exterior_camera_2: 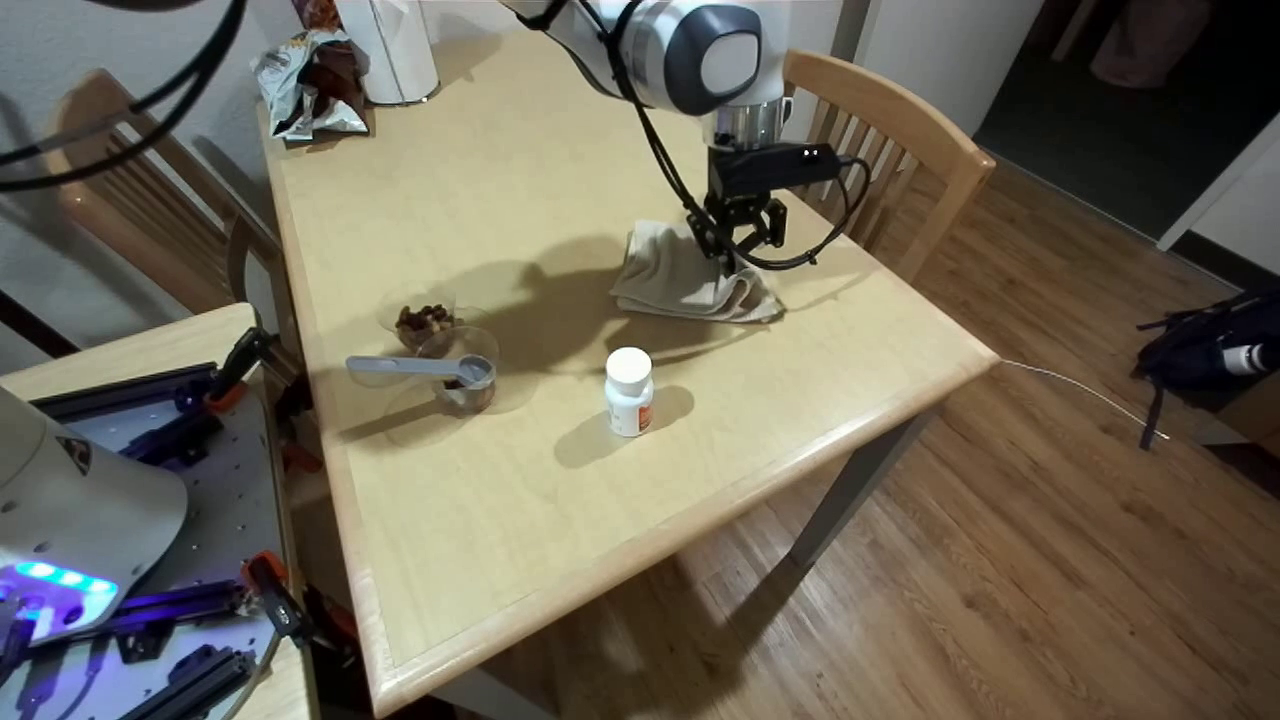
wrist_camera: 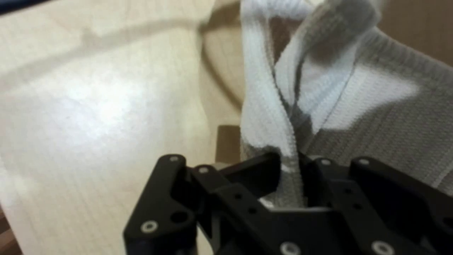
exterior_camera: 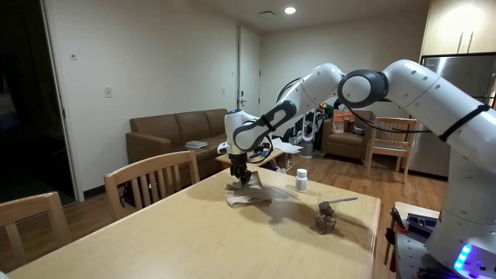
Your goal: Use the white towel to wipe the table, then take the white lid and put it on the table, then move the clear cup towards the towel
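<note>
The white towel (exterior_camera: 248, 197) lies folded on the table (exterior_camera: 186, 236). It also shows in an exterior view (exterior_camera_2: 665, 275) and in the wrist view (wrist_camera: 393, 141). My gripper (exterior_camera: 244, 180) points down, and in the wrist view its fingers (wrist_camera: 290, 170) are shut on a raised fold of the towel. The white lid (exterior_camera_2: 628, 366) sits on top of an upright white bottle (exterior_camera_2: 629, 408), apart from the towel. A clear cup (exterior_camera_2: 468, 392) with dark contents has a grey spoon (exterior_camera_2: 410, 367) across its top. Another clear cup (exterior_camera_2: 425, 325) with brown pieces stands beside it.
Wooden chairs (exterior_camera: 155, 178) stand along a table side. A shiny bag (exterior_camera_2: 312, 85) and a white paper roll (exterior_camera_2: 395, 50) stand at the table's far end in an exterior view. The robot's base (exterior_camera: 461, 232) stands by the table edge near the cups.
</note>
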You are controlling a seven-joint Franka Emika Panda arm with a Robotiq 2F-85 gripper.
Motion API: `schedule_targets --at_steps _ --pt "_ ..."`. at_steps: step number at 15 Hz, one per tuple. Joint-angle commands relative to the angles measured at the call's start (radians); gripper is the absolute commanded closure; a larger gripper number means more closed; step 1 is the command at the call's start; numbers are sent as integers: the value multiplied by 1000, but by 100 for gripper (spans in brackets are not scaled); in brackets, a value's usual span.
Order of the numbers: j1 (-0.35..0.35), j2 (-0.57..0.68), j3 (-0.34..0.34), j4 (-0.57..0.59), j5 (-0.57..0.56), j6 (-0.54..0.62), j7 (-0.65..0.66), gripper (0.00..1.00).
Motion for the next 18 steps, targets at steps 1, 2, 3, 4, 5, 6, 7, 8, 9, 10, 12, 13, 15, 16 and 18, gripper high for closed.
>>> schedule_targets --at_steps 1,2,3,4,5,6,7,8,9,10,12,13,15,16,18 --pt "8 25 -8 21 -31 60 90 98" --pt "5 29 -4 20 -31 88 99 98" --pt "5 33 -5 18 -37 134 110 98" --pt "4 38 -6 17 -41 173 116 98" --pt "5 44 -8 16 -44 215 126 98" --pt "2 48 -4 16 -43 243 129 98" --pt "1 53 -4 17 -45 266 135 98" --pt "-1 56 -1 15 -41 284 139 98" --pt "-1 59 -1 14 -41 297 144 98" --pt "-4 61 4 13 -35 302 146 98" --pt "-5 62 6 11 -33 309 156 98" --pt "-6 61 7 11 -33 306 159 98" --pt "-10 58 15 9 -24 289 160 98" --pt "-13 55 21 8 -19 269 158 98" --pt "-15 49 27 7 -16 227 152 98"
